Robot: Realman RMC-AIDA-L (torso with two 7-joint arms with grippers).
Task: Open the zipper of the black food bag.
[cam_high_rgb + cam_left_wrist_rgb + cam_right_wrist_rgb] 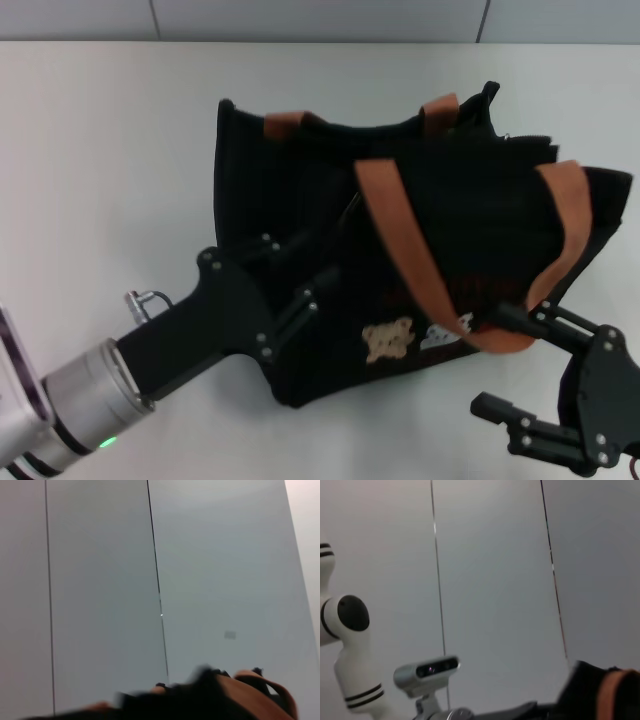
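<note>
The black food bag point(300, 170) lies on its side in the middle of the white table, with bear patches point(388, 340) on its near face. Two orange-brown straps point(400, 240) drape across it. The zipper runs along the far top edge between the straps and is hard to tell from the black fabric; a small silver glint point(507, 137) shows at its right end. My left gripper point(300, 268) is against the bag's near left side, its fingers nearly closed. My right gripper point(497, 360) is open at the bag's near right corner, its upper finger point(510, 318) beside the strap loop.
The white table point(100, 150) extends left of and behind the bag to a grey wall point(320, 18). In the left wrist view only the wall and the bag's top point(215, 695) show. In the right wrist view the left arm with its wrist camera point(427, 669) and a bag corner point(590, 685) show.
</note>
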